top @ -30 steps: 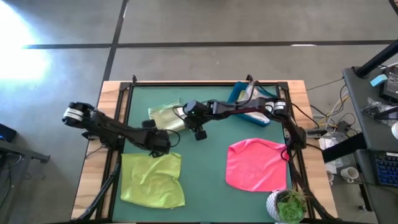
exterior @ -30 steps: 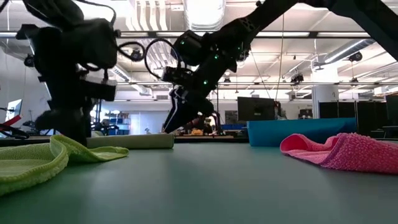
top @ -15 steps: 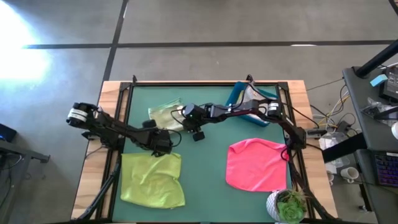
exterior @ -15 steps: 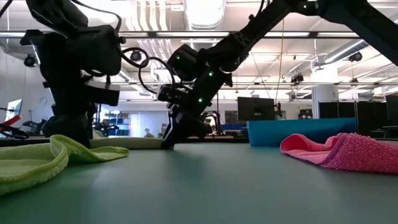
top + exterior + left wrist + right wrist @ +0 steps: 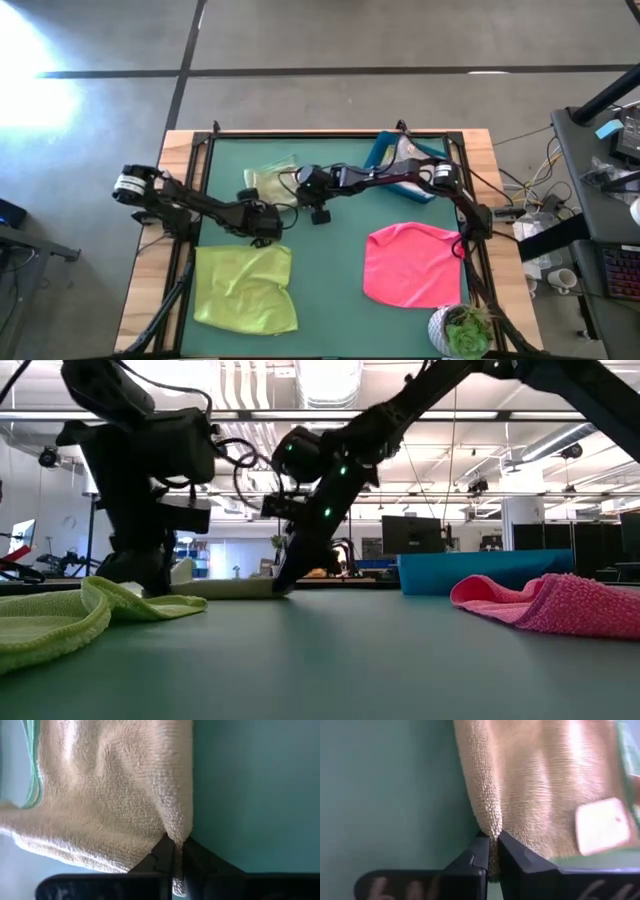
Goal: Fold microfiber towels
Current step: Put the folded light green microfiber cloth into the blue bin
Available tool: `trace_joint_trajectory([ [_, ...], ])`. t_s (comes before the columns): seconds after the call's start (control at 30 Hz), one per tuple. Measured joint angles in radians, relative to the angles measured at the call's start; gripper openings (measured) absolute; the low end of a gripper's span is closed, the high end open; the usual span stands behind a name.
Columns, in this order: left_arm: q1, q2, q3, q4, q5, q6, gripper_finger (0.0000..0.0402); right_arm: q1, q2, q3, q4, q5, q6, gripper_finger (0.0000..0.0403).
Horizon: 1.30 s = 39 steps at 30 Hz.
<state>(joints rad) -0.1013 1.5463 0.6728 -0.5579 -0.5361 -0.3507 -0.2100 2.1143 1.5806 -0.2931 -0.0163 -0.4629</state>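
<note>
Floor: grey concrete with dark seams | Ceiling: exposed pipes, bright strip lights | Right: cluttered desk

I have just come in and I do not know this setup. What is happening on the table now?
Both arms are working on one cream square microfiber towel at the far side of the green table mat. The left claw and the right claw are each shut on an edge of it. A lime green towel and a hot pink towel lie unfolded nearer the front.

Dark jointed arms, looping cables
</note>
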Motion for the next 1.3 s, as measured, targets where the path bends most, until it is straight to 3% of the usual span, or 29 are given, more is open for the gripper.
trace_joint_trajectory([
  [0.17, 0.006, -0.06, 0.063, 0.001, 0.037, 0.071, 0.0003, 0.001, -0.106, 0.0, -0.151, 0.0, 0.087, 0.0012],
  [0.4, 0.05, -0.119, 0.243, 0.006, 0.032, 0.269, 0.0002, 0.008, -0.272, 0.0, -0.318, -0.002, 0.234, 0.0011],
  [0.67, 0.14, -0.112, 0.452, 0.007, 0.03, 0.556, 0.0001, 0.021, -0.432, 0.0, -0.489, 0.112, 0.425, 0.0011],
  [0.9, 0.193, -0.08, 0.53, 0.105, 0.082, 0.767, 0.0001, 0.062, -0.536, 0.0, -0.652, 0.237, 0.618, 0.0011],
  [1.07, 0.218, -0.054, 0.56, 0.256, 0.137, 0.84, 0.0001, 0.083, -0.589, 0.0, -0.757, 0.29, 0.742, 0.0011],
  [1.3, 0.237, 0.03, 0.606, 0.299, 0.15, 0.942, 0.0001, 0.091, -0.657, 0.0, -0.855, 0.333, 0.878, 0.0011],
])
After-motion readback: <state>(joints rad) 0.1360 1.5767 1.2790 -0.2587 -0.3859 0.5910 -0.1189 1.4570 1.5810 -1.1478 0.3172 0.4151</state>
